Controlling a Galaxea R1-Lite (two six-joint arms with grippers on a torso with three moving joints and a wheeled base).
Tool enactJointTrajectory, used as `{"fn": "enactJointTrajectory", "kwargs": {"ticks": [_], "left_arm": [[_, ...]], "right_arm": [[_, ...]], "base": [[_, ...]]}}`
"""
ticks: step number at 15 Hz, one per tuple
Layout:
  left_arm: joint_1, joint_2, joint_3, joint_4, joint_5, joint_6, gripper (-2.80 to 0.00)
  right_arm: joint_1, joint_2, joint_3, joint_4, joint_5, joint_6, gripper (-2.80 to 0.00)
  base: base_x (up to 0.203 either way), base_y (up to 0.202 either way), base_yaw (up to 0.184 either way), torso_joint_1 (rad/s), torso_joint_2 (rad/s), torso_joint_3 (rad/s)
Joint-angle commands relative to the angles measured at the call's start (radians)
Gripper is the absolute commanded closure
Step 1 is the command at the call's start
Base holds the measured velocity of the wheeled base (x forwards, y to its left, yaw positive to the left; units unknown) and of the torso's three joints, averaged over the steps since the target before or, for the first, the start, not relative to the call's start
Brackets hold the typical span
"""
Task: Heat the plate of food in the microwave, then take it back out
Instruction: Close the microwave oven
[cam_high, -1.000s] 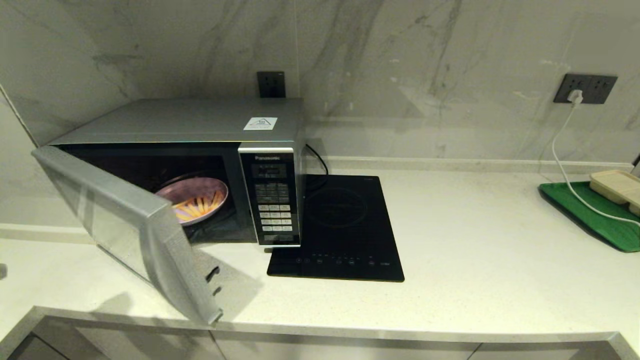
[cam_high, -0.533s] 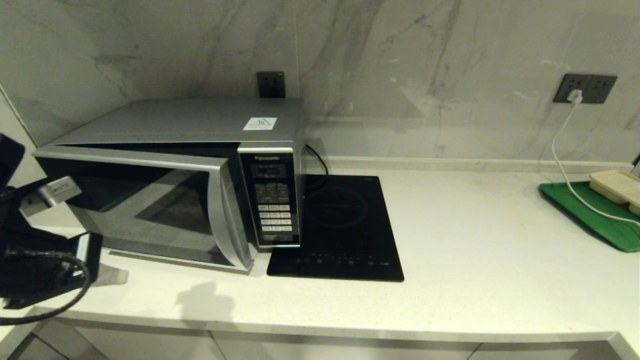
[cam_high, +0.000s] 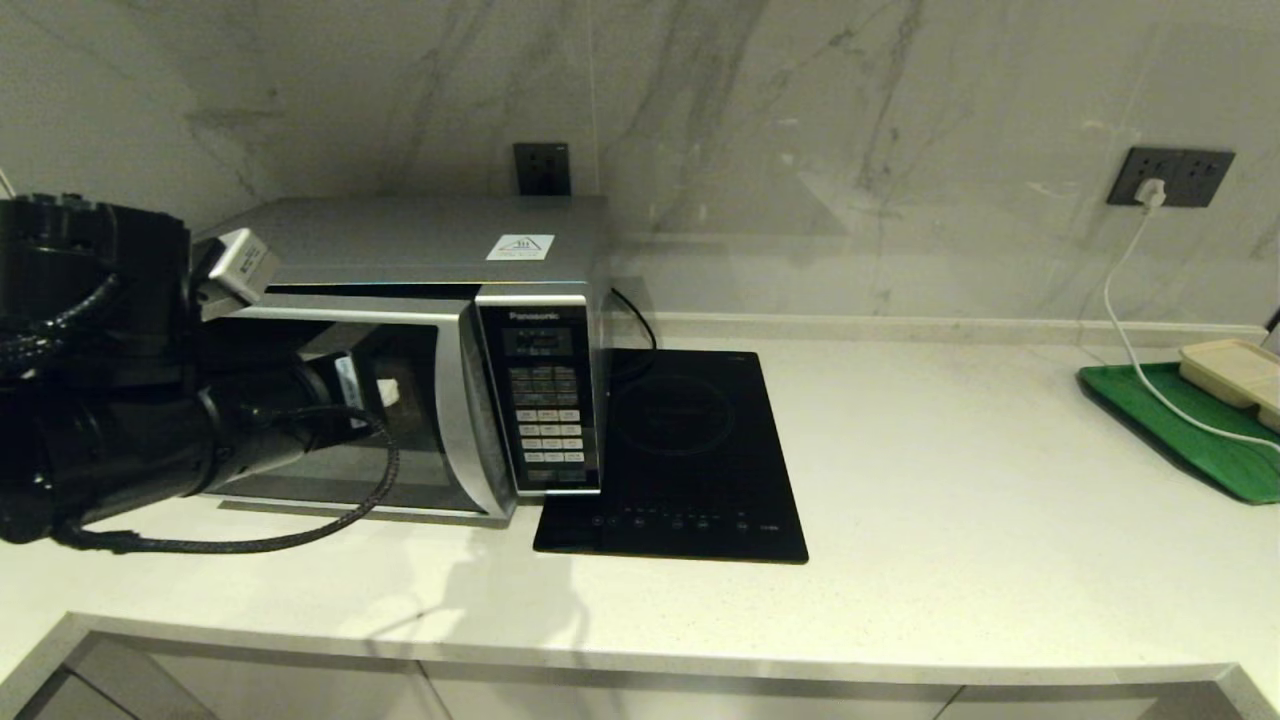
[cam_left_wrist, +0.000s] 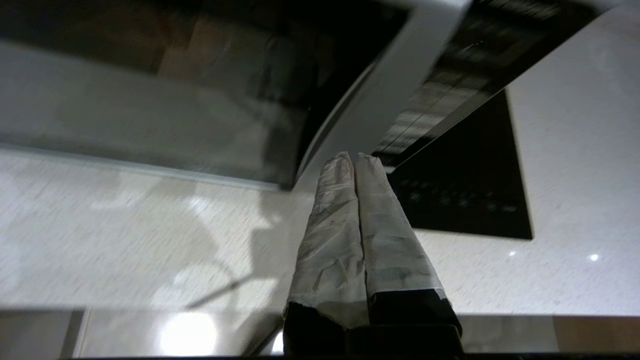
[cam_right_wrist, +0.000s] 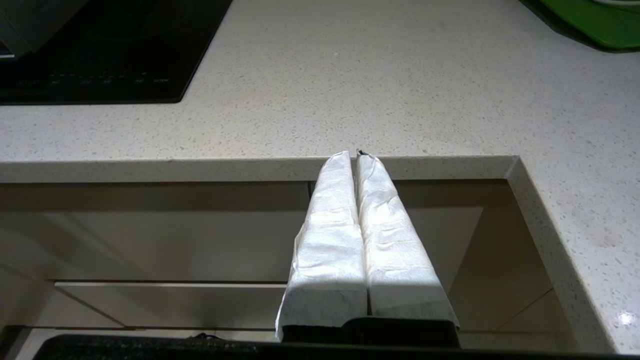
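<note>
The silver Panasonic microwave (cam_high: 420, 240) stands at the back left of the counter, its dark glass door (cam_high: 420, 430) swung against the front, shut or very nearly so. The plate of food is hidden behind that door. My left arm reaches across the door from the left. My left gripper (cam_high: 388, 392) is shut and empty, with its taped tips in front of the door's dark glass, short of the silver right edge (cam_left_wrist: 390, 90) beside the keypad panel (cam_high: 545, 400). In the left wrist view the left gripper (cam_left_wrist: 354, 156) points at that edge. My right gripper (cam_right_wrist: 353, 154) is shut and empty, parked above the level of the counter's front edge.
A flat black induction cooktop (cam_high: 680, 450) lies right of the microwave. At the far right a green tray (cam_high: 1180, 425) carries a beige compartment tray (cam_high: 1235, 375), and a white cable (cam_high: 1125, 330) runs from the wall socket across it.
The microwave door has swung from wide open to against the front, hiding the plate. My left arm has come in from the left and moved across the door.
</note>
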Motion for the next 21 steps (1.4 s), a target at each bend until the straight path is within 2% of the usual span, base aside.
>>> {"fn": "enactJointTrajectory", "kwargs": {"ticks": [1,4,9,12,15,18,21], "left_arm": [[-0.035,0.077,0.000,-0.058,0.010,-0.003,0.00],[-0.029,0.143,-0.001,-0.092,0.012,-0.005,0.00],[-0.028,0.207,0.000,-0.223,0.041,0.000,0.00],[-0.025,0.235,-0.001,-0.247,0.049,0.012,0.00],[-0.024,0.267,0.002,-0.327,0.072,0.013,0.00],[-0.020,0.309,0.002,-0.397,0.126,0.036,0.00],[-0.021,0.301,0.022,-0.416,0.135,0.035,0.00]], "right_arm": [[0.001,0.000,0.000,0.001,0.000,0.000,0.00],[0.001,0.000,0.000,0.001,0.000,0.000,0.00],[0.000,0.000,0.000,0.001,0.000,0.000,0.00],[0.001,0.000,0.000,0.001,0.000,0.000,0.00],[0.001,0.000,0.000,0.001,0.000,0.000,0.00],[0.000,0.000,0.000,0.001,0.000,0.000,0.00],[-0.001,0.000,0.000,0.001,0.000,0.000,0.00]], "base": [[0.000,0.000,0.000,0.000,0.00,0.000],[0.000,0.000,0.000,0.000,0.00,0.000],[0.000,0.000,0.000,0.000,0.00,0.000],[0.000,0.000,0.000,0.000,0.00,0.000],[0.000,0.000,0.000,0.000,0.00,0.000],[0.000,0.000,0.000,0.000,0.00,0.000],[0.000,0.000,0.000,0.000,0.00,0.000]]}}
